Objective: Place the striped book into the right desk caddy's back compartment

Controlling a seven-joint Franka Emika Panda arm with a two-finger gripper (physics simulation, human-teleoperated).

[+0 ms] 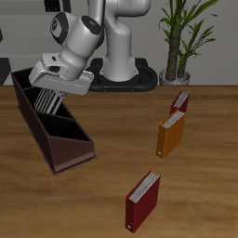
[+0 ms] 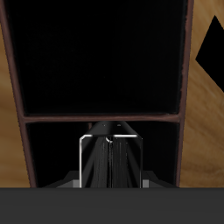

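The striped book (image 1: 46, 100) hangs upright under my gripper (image 1: 52, 90), which is shut on its upper edge. It is over the middle section of the right desk caddy (image 1: 71, 154), a long dark box with maroon walls. The book's lower edge reaches down between the walls of the back compartment (image 1: 31, 91). In the wrist view the striped book (image 2: 109, 168) stands between my gripper's (image 2: 109, 144) fingers inside one section of the caddy (image 2: 17, 87). A cross divider (image 2: 101, 118) separates it from a longer dark section beyond.
A dark red book (image 1: 142, 200) stands near the table's front edge. An orange book (image 1: 170, 135) and another dark red book (image 1: 179, 100) stand farther back. A potted plant (image 1: 177, 56) and the robot's base (image 1: 119, 70) are at the table's back.
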